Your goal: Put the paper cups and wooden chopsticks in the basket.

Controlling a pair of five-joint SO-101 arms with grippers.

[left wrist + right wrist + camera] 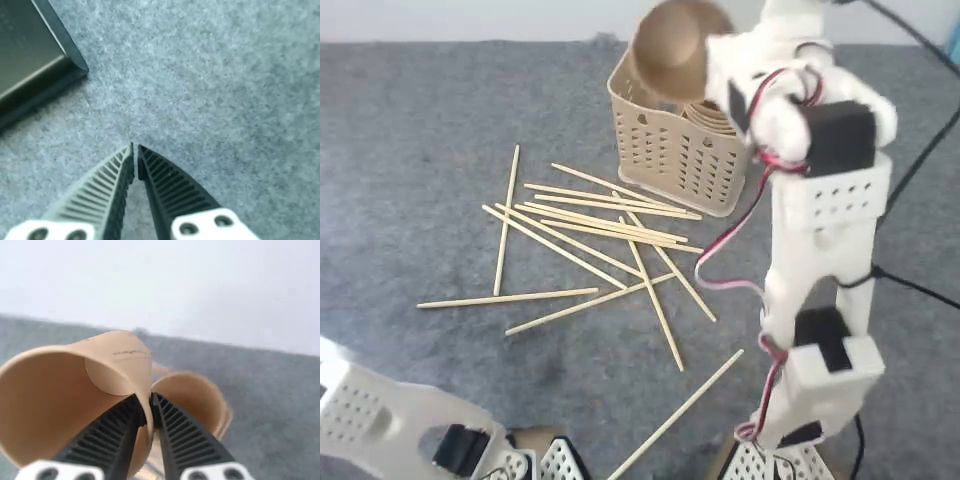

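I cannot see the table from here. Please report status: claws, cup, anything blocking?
Right claw shut on paper cup, above basket. Left claw shut, empty, over mat. Chopsticks loose on mat beside basket; nothing blocking.

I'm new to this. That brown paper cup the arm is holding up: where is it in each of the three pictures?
High view: the paper cup is at top centre, tipped on its side over the basket rim.
Right wrist view: the cup is close up, its wall pinched between the right arm's jaws.
Left wrist view: grey carpet under the left arm's shut jaws.
Shared landmark: the grey carpet.
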